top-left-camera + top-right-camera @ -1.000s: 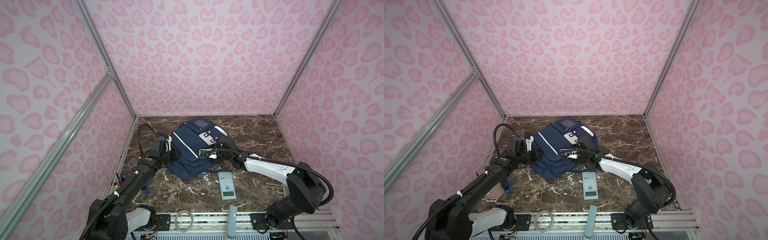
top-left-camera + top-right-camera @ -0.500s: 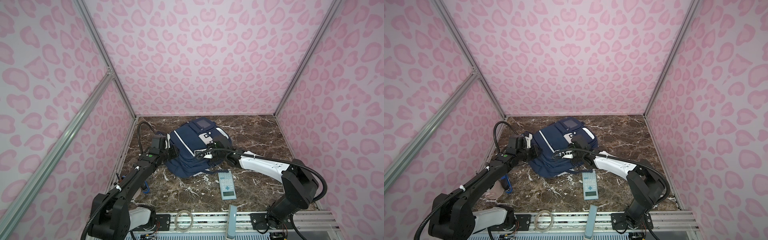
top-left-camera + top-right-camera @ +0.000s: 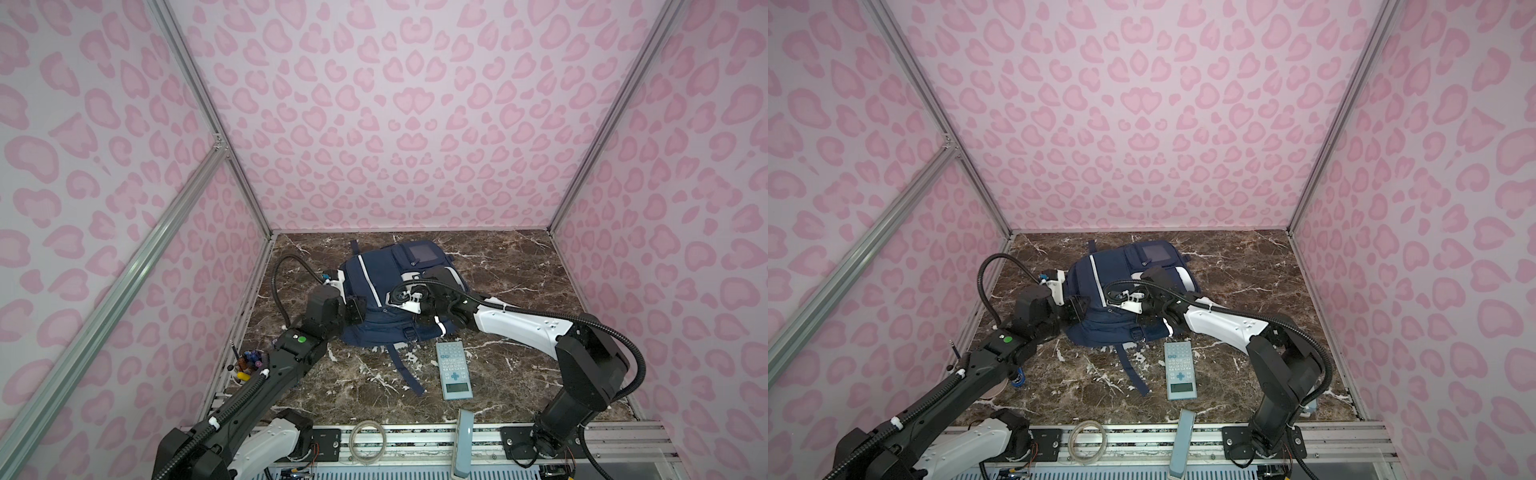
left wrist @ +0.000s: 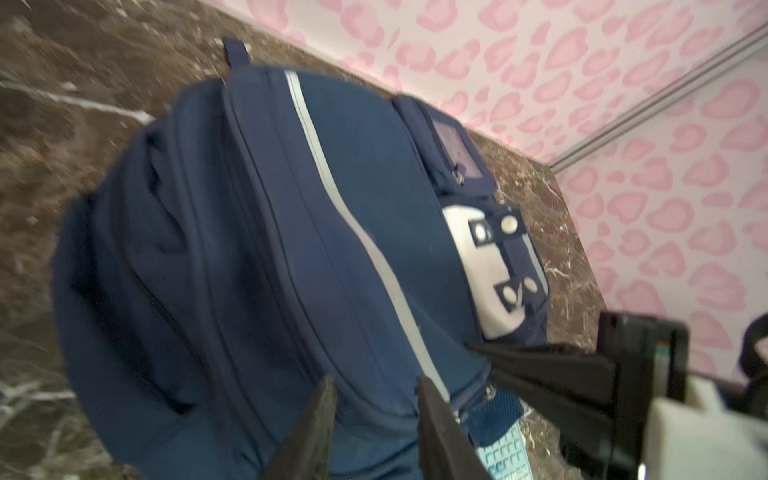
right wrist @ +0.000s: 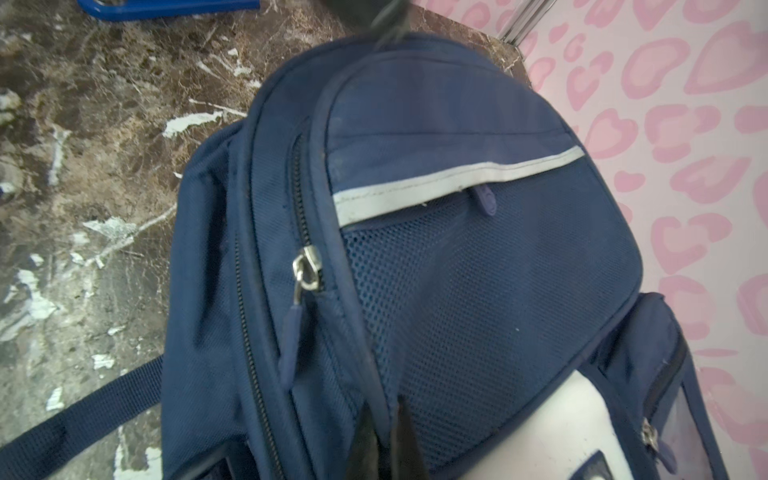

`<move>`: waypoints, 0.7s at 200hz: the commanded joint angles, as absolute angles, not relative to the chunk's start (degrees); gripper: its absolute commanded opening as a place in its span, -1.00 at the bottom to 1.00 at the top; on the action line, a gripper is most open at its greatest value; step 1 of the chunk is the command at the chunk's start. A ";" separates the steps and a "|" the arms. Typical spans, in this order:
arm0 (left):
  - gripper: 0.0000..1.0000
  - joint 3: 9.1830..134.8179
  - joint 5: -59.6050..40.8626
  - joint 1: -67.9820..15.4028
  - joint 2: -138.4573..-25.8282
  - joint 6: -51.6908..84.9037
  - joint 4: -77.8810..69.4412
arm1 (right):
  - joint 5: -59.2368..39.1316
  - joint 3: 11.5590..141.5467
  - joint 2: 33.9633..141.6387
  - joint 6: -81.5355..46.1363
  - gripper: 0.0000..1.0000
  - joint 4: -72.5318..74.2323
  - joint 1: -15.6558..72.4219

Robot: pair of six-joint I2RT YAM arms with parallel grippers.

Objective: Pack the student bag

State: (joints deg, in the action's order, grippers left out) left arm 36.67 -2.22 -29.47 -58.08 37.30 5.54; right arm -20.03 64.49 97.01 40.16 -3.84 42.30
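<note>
Marble tabletop (image 3: 519,270) lies bare along its right side. The student bag (image 3: 386,291) sits centre-far, clear of the walls, with a calculator (image 3: 454,369) just near it and a pen cup (image 3: 249,361) at the left edge. The left gripper (image 4: 374,380) stands parted over the bag; the right gripper (image 5: 384,411) is clenched shut at its pocket seam.

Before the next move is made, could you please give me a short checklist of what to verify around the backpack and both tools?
1. Right tool shut on the piping of the student bag: ok.
2. Left tool open, jaws apart at the bag's side: ok.
3. Bag mouth open for packing: not ok, no lining shows.
4. Zip slider uncovered and within reach: ok.
5. Calculator packed: not ok, it lies on the table beside the strap.
6. Which compartment that slider opens: cannot tell.
</note>
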 commanded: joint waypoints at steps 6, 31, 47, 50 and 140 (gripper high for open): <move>-0.35 32.85 2.75 -35.25 -57.64 43.56 -4.46 | -24.78 64.88 97.47 36.17 -1.00 -0.88 42.48; -0.29 30.20 2.07 -36.18 -59.72 45.33 -11.99 | -25.26 64.75 97.62 35.87 -1.00 -1.41 42.46; -0.29 31.69 2.61 -36.94 -63.29 44.32 -11.91 | -26.18 64.49 97.56 35.20 -1.00 -1.03 42.45; -0.29 32.04 2.91 -37.12 -63.92 44.30 -11.65 | -26.31 64.42 97.64 34.97 -1.00 -0.85 42.45; -0.25 39.61 17.11 -41.99 -75.30 44.81 1.52 | -26.95 64.48 96.96 34.26 -1.00 -1.31 43.07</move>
